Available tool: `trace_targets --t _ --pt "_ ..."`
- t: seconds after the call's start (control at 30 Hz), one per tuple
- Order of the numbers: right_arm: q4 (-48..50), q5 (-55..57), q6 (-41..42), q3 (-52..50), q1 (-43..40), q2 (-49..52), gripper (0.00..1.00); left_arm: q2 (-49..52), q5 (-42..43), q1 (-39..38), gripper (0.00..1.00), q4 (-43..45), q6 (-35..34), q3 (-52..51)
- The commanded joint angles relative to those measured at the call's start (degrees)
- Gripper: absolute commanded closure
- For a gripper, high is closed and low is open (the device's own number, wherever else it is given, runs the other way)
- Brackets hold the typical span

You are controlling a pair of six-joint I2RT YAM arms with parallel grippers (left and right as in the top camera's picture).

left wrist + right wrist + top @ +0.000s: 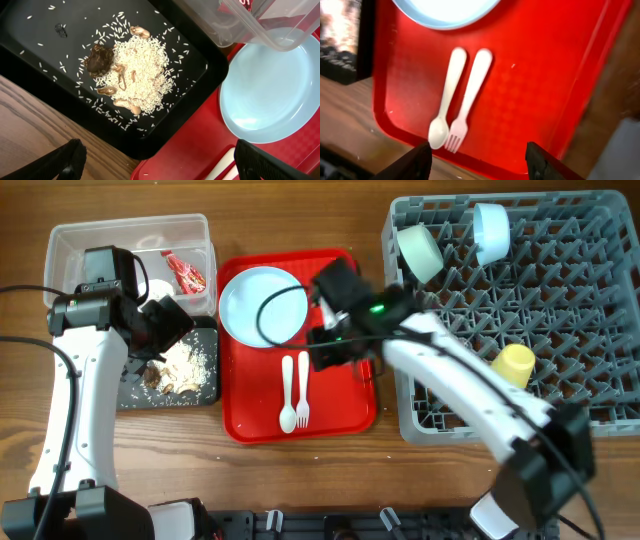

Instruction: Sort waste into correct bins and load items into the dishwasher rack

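The spoon (447, 95) and fork (470, 92) lie side by side on the red tray (545, 75). Their handles point at the plate (445, 10). Their heads point away from the right end effector (480, 162), which is wide and empty. That arm is nearer.

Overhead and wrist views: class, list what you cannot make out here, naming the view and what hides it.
Clear tub: overhead, the left arm covers much of its inside.
Pale blue plate: right wrist view, cut off by the top edge.
Black tray: right wrist view, blurred at the left edge; its contents unreadable.
Dishwasher rack: overhead, the right arm crosses and hides part of its pegs.
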Motion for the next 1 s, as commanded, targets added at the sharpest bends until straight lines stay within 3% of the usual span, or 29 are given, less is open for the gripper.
trace_targets --t 0.0,0.23,0.3,0.4,0.53,0.77,0.97 --pt "0.4 4.3 11.6 -0.1 3.9 6.2 0.38 -0.5 -0.9 0.1 0.04 -0.1 -0.7 0.0" --pt "3.6 2.6 16.9 -0.1 6.8 19.5 0.39 -0.5 -0.9 0.1 0.04 -0.1 -0.7 0.0" --pt "5.4 2.8 18.4 -0.1 6.8 21.4 0.45 -0.5 -0.9 0.1 0.03 -0.1 -0.7 0.0" --pt "4.9 3.3 18.6 -0.1 6.8 23.0 0.59 -0.5 -0.9 0.1 0.04 -0.1 -0.7 0.0" --pt "4.7 3.3 18.5 -0.1 6.8 23.0 0.91 -0.5 -0.8 0.1 0.03 -0.1 -0.7 0.0" --pt "1.6 6.9 12.9 -0.1 3.4 16.0 0.96 -0.5 -0.8 0.1 0.03 -0.1 -0.7 0.0" --pt "-6.4 16.2 5.6 -0.1 -9.4 -0.6 0.96 -0.5 -0.8 0.1 0.03 0.0 -0.8 0.0"
